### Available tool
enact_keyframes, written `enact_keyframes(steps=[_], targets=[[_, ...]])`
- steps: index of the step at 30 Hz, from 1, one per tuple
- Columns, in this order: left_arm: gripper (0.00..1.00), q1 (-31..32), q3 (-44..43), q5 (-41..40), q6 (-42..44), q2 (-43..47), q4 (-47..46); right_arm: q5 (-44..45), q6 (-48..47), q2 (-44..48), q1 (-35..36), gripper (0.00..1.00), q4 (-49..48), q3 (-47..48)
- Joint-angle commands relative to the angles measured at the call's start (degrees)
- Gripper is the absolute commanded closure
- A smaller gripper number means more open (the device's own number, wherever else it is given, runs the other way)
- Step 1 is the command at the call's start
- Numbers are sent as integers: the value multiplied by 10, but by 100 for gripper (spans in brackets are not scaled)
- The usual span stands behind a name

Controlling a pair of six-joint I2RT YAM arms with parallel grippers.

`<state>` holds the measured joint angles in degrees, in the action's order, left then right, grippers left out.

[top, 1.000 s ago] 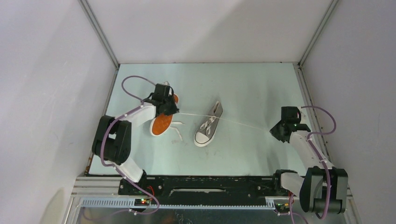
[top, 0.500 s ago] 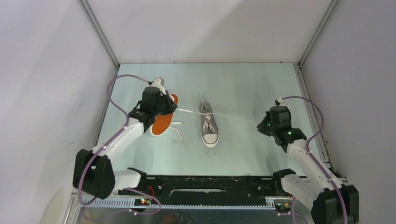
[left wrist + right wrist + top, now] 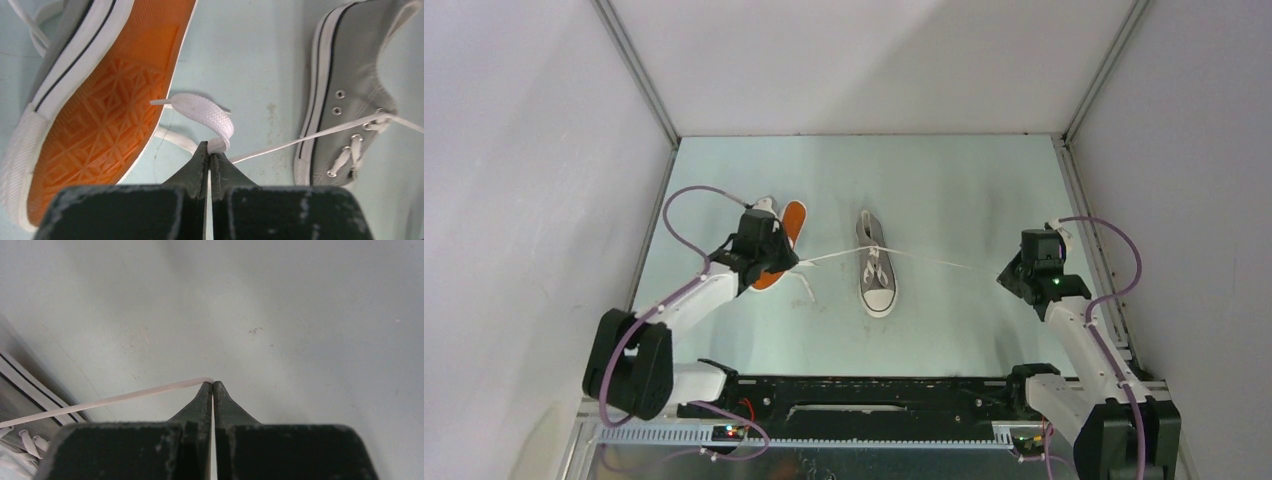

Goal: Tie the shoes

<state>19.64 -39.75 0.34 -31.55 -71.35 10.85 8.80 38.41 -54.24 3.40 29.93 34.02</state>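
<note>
One grey sneaker is sitting upright, white laces stretching sideways — the other sneaker is lying tipped, orange sole showing.

The left pincer hides part of the overturned shoe.

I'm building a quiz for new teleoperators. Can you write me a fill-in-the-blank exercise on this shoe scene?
The left gripper is shut on a white ____. The right gripper is ____ on its other end. The tipped shoe shows its ____ sole. The middle shoe points its toe toward the ____ edge of the table.
Missing words: lace; shut; orange; near.
</note>
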Motion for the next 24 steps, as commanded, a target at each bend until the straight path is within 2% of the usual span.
enact_keyframes(steps=[1, 6, 8, 9, 10, 11, 12, 14, 17, 19, 24], targets=[[100, -2, -11, -40, 2, -48, -3, 25, -10, -9, -16, 100, -17, 17], [98, 1, -24, -19, 13, -80, -13, -41, -41, -38, -14, 100, -56, 17], [94, 5, -30, -19, 20, -80, -6, -53, -51, -46, -2, 98, -67, 21], [86, 11, -35, -23, 26, -76, 2, -54, -64, -47, 24, 86, -78, 27], [73, 14, -37, -25, 30, -73, 6, -43, -69, -48, 44, 69, -80, 31], [67, 24, -42, -37, 39, -67, 12, -2, -75, -49, 93, 63, -78, 44], [55, 31, -45, -47, 49, -62, 28, 19, -80, -53, 142, 53, -77, 51], [45, 57, -56, -94, 65, -47, 54, 67, -87, -65, 191, 47, -72, 78], [41, 103, -80, -187, 87, -33, 99, 51, -99, -89, 207, 44, -86, 94], [41, 123, -95, -211, 110, -34, 108, 31, -108, -102, 212, 44, -97, 103], [41, 146, -111, -163, 198, -61, 58, -29, -127, -123, 230, 44, -128, 117]])
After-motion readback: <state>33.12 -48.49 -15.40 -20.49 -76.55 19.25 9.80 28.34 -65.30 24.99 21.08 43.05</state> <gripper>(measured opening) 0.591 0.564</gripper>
